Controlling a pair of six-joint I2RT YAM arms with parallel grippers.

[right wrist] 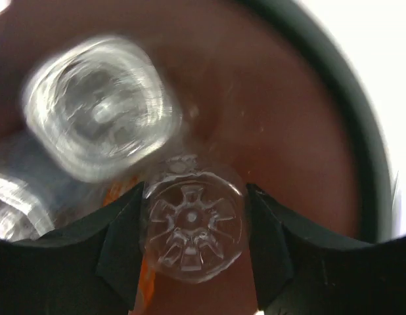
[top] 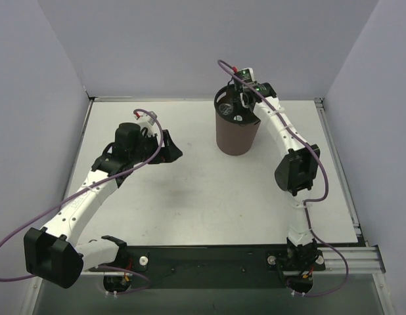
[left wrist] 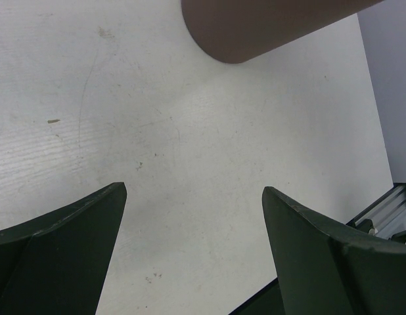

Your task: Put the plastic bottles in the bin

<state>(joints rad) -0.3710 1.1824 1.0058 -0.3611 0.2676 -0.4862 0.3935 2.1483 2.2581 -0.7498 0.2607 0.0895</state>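
Hanging over the mouth of the dark brown bin, the right tool pinches a clear plastic bottle between its two dark fingers. The bottle's moulded, star-patterned base faces the wrist camera. Inside the bin, up and to the left of the held one, is a second clear bottle, too smeared to show any label. An orange sliver peeks out just under the left finger; I can't tell its shape. The bin stands upright toward the far right of the white tabletop. The left tool hovers above bare tabletop, well apart from the bin, its fingers spread wide with nothing between them.
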